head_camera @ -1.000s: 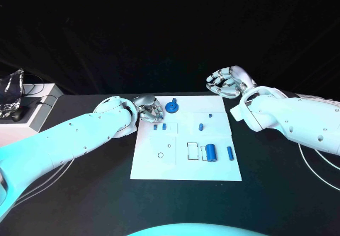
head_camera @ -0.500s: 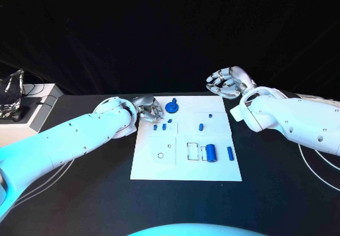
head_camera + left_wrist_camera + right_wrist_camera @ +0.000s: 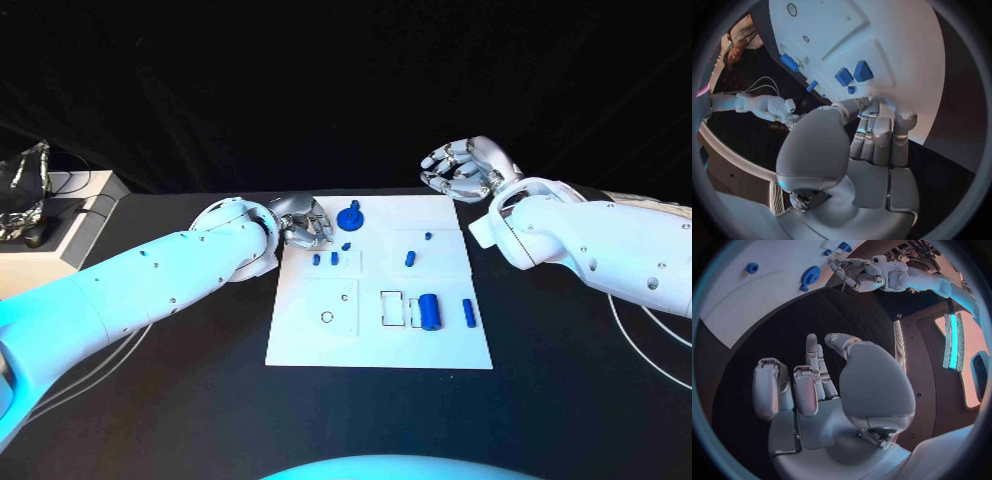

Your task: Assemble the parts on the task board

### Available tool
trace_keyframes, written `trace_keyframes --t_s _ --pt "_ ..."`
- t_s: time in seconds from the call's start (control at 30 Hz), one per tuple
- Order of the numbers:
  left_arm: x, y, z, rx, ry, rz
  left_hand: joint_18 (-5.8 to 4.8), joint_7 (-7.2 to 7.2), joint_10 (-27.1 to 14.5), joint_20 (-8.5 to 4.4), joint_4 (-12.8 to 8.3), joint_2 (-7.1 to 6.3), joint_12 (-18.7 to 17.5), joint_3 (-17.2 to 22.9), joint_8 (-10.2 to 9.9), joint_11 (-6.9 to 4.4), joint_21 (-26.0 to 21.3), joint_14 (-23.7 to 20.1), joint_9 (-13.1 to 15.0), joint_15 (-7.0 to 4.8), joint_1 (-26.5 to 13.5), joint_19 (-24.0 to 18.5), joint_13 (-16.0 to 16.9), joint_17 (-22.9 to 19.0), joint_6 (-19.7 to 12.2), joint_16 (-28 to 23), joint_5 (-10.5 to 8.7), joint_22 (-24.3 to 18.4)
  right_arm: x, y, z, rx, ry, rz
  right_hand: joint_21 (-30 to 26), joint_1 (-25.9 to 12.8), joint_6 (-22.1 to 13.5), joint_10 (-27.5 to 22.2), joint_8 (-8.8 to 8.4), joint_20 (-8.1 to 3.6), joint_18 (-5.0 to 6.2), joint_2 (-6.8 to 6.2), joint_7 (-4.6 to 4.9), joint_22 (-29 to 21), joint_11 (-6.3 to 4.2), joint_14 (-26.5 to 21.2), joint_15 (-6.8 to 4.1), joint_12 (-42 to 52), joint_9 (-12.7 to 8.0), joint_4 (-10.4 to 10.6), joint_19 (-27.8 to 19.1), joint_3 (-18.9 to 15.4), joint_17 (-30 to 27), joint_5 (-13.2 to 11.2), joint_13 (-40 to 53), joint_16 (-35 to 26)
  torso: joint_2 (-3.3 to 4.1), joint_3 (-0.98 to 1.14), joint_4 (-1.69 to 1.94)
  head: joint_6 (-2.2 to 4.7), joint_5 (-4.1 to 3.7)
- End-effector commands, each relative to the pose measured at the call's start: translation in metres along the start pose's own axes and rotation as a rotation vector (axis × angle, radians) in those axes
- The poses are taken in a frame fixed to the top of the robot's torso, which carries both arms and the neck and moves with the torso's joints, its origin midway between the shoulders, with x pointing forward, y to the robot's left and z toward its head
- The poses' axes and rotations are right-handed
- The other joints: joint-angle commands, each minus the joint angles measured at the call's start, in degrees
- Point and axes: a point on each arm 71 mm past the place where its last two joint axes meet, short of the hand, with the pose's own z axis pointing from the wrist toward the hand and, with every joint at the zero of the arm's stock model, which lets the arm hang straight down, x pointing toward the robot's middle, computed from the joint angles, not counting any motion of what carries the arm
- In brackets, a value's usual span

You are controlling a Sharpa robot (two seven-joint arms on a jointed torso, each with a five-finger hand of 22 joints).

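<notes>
Two silver hands sit empty, our left hand (image 3: pixel 303 222) curled at the flat white task board's (image 3: pixel 378 345) far left corner beside the small blue parts (image 3: pixel 326 258), our right hand (image 3: pixel 462 170) half-curled aloft, so we should approach slowly.

No legible text anywhere.
</notes>
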Motion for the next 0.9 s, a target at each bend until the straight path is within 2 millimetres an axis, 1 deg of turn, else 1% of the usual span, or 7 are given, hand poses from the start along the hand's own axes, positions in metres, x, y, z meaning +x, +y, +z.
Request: trace_keyframes --t_s 0.03,0.23,0.4,0.53,0.57,0.83,0.9 --pt "-0.002 -0.002 0.0 0.015 -0.024 -0.017 -0.33 0.21 -0.7 -0.13 0.1 -0.57 0.3 0.1 -0.3 0.03 -0.3 0.2 -0.1 -0.25 -0.2 -0.4 0.1 0.0 -0.2 0.2 0.23 -0.5 0.001 0.001 0.0 -0.013 0.013 -0.002 -0.3 -0.6 0.3 0.3 -0.37 0.15 -0.38 -0.07 0.12 8.1 -0.18 3.7 0.43 -0.2 0.0 -0.3 2.4 -0.1 4.6 0.1 0.0 0.1 -0.02 -0.02 0.01 0.05 -0.06" --pt "-0.006 -0.002 -0.001 0.028 -0.05 -0.04 0.26 0.66 -3.1 0.34 0.5 -1.42 0.5 -0.4 -0.7 0.79 -2.5 -2.3 -0.4 0.42 -1.1 -3.0 0.5 -4.2 -0.5 -1.0 0.3 -3.1 0.001 0.001 0.0 -0.011 0.016 -0.002 -0.3 -0.4 0.3 0.3 -0.38 0.15 -0.4 -0.07 0.08 8.2 -0.23 3.7 0.41 -0.2 0.1 -0.5 2.4 -0.1 4.6 0.1 -0.2 0.1 -0.03 -0.05 0.0 0.18 -0.05" --pt "-0.011 -0.002 -0.003 0.04 -0.072 -0.066 1.3 1.2 -5.5 1.02 0.8 -1.96 0.8 -0.8 -0.8 1.62 -6.2 -6.5 -0.6 1.18 -1.3 -7.5 0.6 -10.8 -0.5 -3.0 0.31 -7.6 0.002 0.0 0.0 -0.007 0.025 -0.003 -0.3 -0.1 0.3 0.3 -0.42 0.14 -0.39 -0.11 0.06 8.2 -0.26 3.7 0.38 -0.3 0.1 -0.8 2.4 0.0 4.6 0.1 -0.3 0.2 -0.04 -0.08 0.07 0.23 -0.09" --pt "-0.015 -0.003 -0.004 0.053 -0.098 -0.093 1.77 1.6 -6.4 1.37 1.0 -2.24 1.5 -1.2 -0.8 1.92 -8.1 -8.5 -0.6 1.47 -1.5 -9.7 0.7 -13.5 -0.3 -3.9 0.26 -9.7 0.003 0.0 0.0 -0.005 0.042 -0.007 -0.2 0.7 0.3 0.4 -0.63 0.13 -0.4 -0.36 0.16 8.3 -0.19 3.7 0.4 -0.8 0.0 -1.8 2.4 0.2 4.6 -1.3 -0.9 0.1 0.0 -0.1 0.05 0.35 -0.11" --pt "-0.016 -0.003 -0.005 0.056 -0.107 -0.105 2.43 1.61 -7.0 1.58 1.2 -2.44 2.1 -1.5 -0.6 2.08 -10.6 -11.0 -0.5 1.66 -1.6 -12.8 0.9 -16.9 0.2 -5.0 0.29 -12.5 0.003 0.0 0.0 -0.004 0.047 -0.009 -0.2 0.8 0.3 0.3 -0.7 0.15 -0.4 -0.39 0.19 8.3 -0.17 3.7 0.42 -0.9 0.0 -2.0 2.4 0.2 4.6 -1.6 -1.0 0.2 0.0 -0.1 0.05 0.35 -0.11" --pt "-0.025 -0.001 -0.011 0.053 -0.143 -0.233 2.63 1.53 -7.3 1.75 1.8 -2.74 5.6 -3.2 0.0 1.78 -12.1 -11.6 0.0 1.56 -1.7 -13.8 2.2 -16.5 0.8 -4.3 0.29 -13.7 0.01 0.001 -0.001 -0.018 0.126 -0.068 -0.2 2.4 0.7 2.1 -1.47 0.15 -0.4 -0.59 0.13 8.5 -0.35 3.6 0.34 -0.8 -0.3 -3.9 2.4 0.4 4.6 -5.9 -1.7 0.2 0.02 -0.08 0.07 0.71 -0.07" --pt "-0.026 0.0 -0.011 0.052 -0.146 -0.245 2.64 1.44 -7.5 1.69 1.8 -2.69 6.7 -3.4 0.2 1.66 -12.2 -11.7 0.1 1.49 -1.4 -13.8 2.6 -16.3 1.0 -4.1 0.29 -13.7 0.011 0.001 -0.001 -0.02 0.136 -0.076 -0.2 2.6 0.9 2.7 -1.59 0.08 -0.4 -0.58 0.03 8.5 -0.5 3.6 0.23 -0.4 -0.4 -4.1 2.4 0.4 4.6 -6.0 -1.5 0.2 0.03 -0.11 0.13 0.74 -0.09"
